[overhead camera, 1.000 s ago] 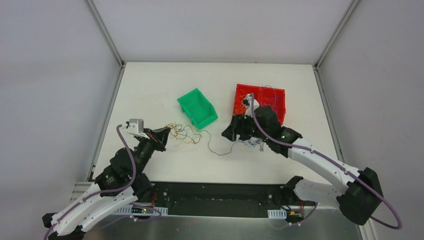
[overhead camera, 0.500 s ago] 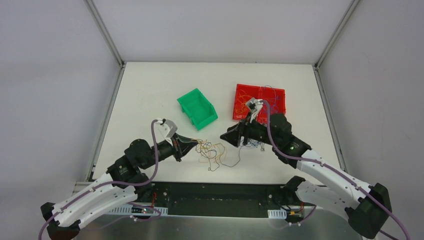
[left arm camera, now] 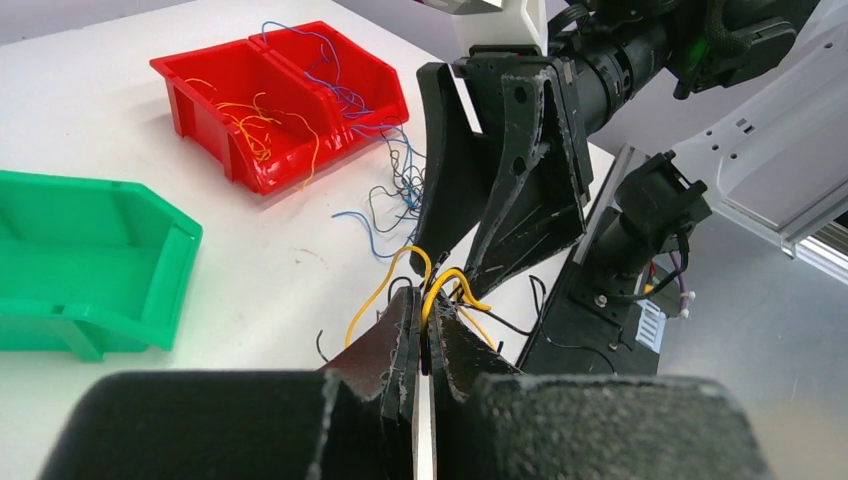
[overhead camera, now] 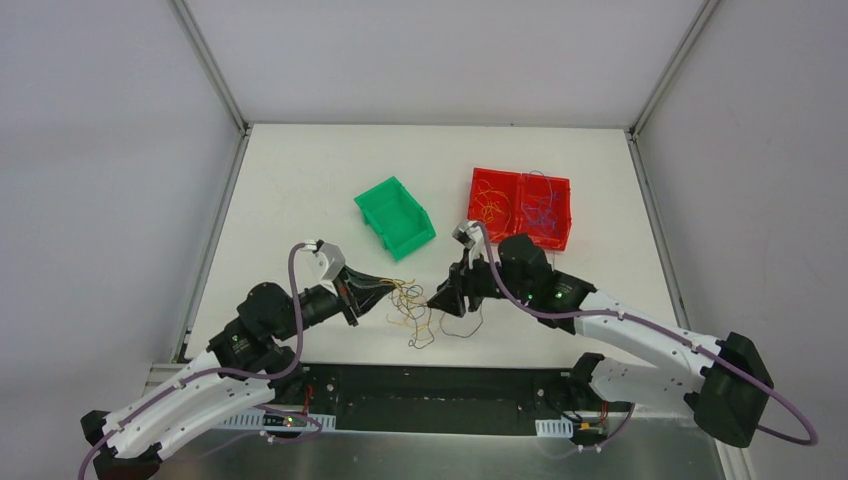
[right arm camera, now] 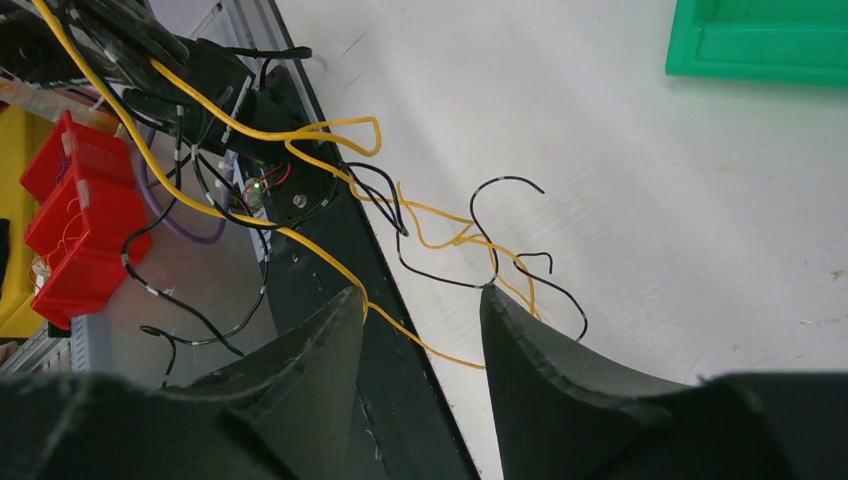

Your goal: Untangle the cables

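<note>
Robot lab — white-panelled cell [overhead camera: 420,60], aluminium posts [overhead camera: 208,65]

yellow cables [left arm camera: 372,298] in left claw [left arm camera: 424,325]

Bright, even overhead light, faint shadows, blurred foreground in wrist views.

Colours on white bench [overhead camera: 290,180]
Thin cables [overhead camera: 412,303] yel/blk/blue; green bin [overhead camera: 412,238]; red bin [overhead camera: 521,200] w/ yel + blue cables inside.
</note>
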Action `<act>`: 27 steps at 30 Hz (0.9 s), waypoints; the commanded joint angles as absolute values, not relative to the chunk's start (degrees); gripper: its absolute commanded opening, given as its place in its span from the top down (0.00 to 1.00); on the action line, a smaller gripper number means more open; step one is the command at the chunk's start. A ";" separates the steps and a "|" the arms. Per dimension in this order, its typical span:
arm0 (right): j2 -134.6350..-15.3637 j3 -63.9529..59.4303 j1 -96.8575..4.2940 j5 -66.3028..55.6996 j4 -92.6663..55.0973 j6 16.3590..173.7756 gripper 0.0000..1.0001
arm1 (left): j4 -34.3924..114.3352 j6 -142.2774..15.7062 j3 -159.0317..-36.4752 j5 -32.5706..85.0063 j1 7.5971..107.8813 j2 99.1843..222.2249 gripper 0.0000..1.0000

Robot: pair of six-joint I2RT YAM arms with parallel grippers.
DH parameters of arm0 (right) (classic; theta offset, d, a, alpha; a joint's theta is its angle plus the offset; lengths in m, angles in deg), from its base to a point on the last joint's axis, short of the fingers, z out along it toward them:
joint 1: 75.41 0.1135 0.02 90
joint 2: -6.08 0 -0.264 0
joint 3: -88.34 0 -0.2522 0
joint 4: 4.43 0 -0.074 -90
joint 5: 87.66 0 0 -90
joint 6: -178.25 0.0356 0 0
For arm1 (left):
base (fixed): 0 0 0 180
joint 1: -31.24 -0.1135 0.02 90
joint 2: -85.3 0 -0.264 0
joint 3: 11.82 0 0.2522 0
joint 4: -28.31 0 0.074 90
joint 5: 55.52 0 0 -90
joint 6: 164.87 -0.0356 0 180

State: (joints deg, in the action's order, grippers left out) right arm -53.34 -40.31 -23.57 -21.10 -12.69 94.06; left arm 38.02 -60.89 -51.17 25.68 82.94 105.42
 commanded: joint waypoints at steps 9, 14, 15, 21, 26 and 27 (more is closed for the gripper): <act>-50.38 -38.83 -22.27 -22.41 -10.68 91.92 0.50 | 35.48 -61.87 -52.48 27.53 82.79 104.86 0.99; -49.82 -38.76 -22.27 -18.59 -11.38 92.63 0.52 | 35.41 -62.10 -52.30 28.06 82.80 104.51 0.99; -49.61 -38.63 -22.32 -16.39 -12.17 92.67 0.55 | 35.40 -62.09 -52.23 28.13 82.84 104.36 0.99; -47.39 -40.10 -22.25 -17.90 -10.82 92.97 0.54 | 35.30 -62.12 -52.04 28.54 82.87 104.26 0.99; -50.57 -39.00 -22.21 -19.94 -10.63 93.18 0.54 | 34.84 -61.86 -52.06 28.16 82.78 104.76 0.99; -51.26 -38.77 -22.12 -20.20 -10.33 93.31 0.54 | 34.60 -61.78 -51.97 28.01 82.83 104.80 0.99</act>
